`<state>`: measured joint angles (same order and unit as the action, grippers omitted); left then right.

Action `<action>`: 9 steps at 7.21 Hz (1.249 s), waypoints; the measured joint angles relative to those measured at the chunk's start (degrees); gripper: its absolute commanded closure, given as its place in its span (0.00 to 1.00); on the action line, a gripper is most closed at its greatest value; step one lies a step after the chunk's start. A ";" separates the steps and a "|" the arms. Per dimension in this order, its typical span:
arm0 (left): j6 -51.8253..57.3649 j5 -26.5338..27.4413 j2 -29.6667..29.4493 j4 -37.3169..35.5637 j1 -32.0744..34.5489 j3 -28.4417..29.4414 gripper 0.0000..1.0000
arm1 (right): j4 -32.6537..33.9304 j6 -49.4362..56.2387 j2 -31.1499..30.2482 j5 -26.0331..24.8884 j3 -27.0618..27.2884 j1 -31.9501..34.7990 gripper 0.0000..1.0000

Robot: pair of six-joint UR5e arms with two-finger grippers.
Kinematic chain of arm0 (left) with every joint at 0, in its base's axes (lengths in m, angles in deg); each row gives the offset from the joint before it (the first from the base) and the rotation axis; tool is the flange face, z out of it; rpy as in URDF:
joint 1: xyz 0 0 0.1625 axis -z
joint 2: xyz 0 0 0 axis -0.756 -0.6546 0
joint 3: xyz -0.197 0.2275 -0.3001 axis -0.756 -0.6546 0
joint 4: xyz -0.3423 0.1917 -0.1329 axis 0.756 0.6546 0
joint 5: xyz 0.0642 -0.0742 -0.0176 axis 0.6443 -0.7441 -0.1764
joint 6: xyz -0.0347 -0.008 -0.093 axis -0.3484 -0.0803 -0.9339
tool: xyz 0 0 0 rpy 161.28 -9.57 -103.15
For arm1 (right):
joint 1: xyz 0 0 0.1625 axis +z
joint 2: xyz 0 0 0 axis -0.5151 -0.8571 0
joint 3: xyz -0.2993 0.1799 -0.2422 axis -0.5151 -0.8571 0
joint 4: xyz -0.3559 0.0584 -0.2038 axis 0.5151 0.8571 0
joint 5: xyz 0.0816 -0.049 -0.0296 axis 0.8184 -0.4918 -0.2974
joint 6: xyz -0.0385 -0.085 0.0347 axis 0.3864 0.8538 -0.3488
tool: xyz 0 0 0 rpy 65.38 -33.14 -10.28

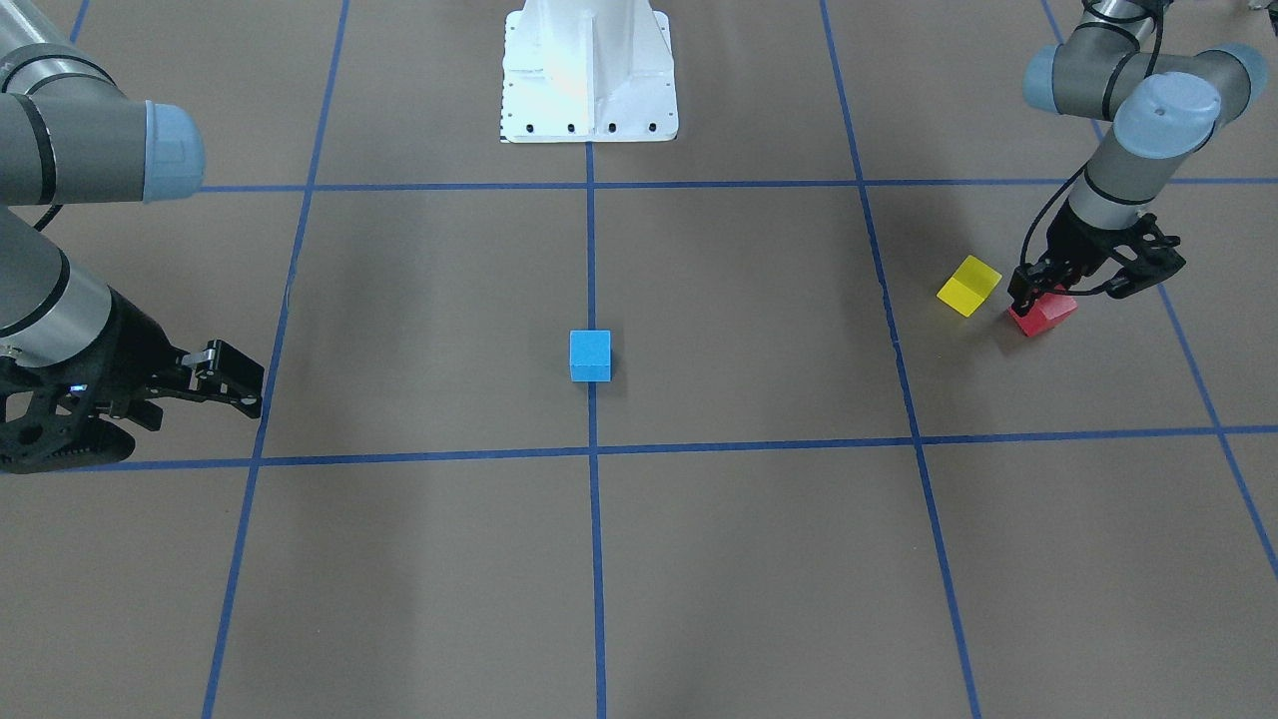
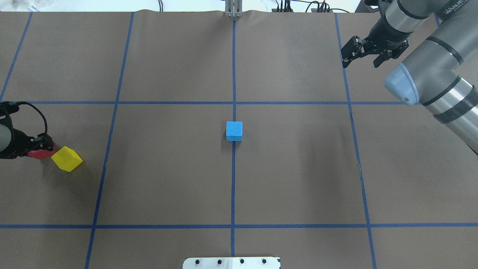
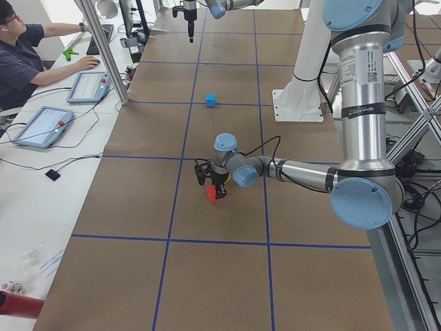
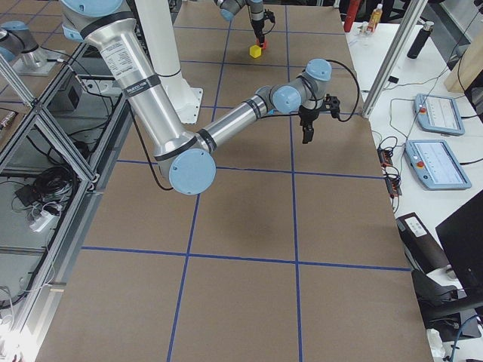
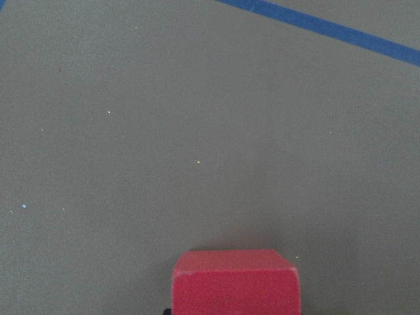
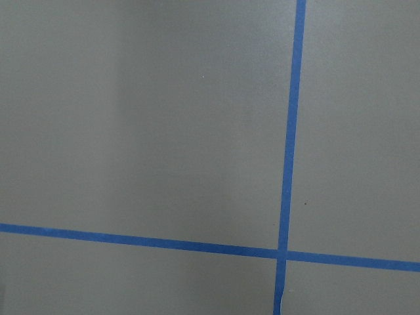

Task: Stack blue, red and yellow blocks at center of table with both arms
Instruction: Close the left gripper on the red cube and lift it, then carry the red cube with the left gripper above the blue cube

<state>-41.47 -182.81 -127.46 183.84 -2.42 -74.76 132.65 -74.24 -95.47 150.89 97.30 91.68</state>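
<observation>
Red block [image 5: 234, 285] in left hand [image 1: 1036, 293]; arm lettering [image 3: 362, 83] illegible

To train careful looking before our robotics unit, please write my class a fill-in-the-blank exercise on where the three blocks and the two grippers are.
1. The centre block, on the middle tape line, is coloured ___.
2. The left gripper is down at the gripped-side block, coloured ___.
3. The neighbouring block, just beside it and free of either gripper, is coloured ___.
4. The right gripper, far from every block and holding nothing, is ___.

Missing words: blue; red; yellow; open.
</observation>
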 measured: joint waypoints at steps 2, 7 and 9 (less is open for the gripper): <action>4.47 -0.41 -0.18 -3.00 1.07 -3.75 1.00 | -0.02 -0.05 -0.76 0.02 0.69 0.04 0.00; 12.35 -0.98 -33.78 -40.03 -6.15 -9.07 1.00 | -0.12 0.62 -4.83 0.19 3.97 0.57 0.00; 12.12 -0.29 -48.63 -43.93 -10.45 -1.12 1.00 | -0.24 3.51 -8.17 0.53 5.16 3.05 0.00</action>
<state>-29.36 -183.10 -176.09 139.91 -12.87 -75.87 132.41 -70.73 -103.64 151.42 102.46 94.73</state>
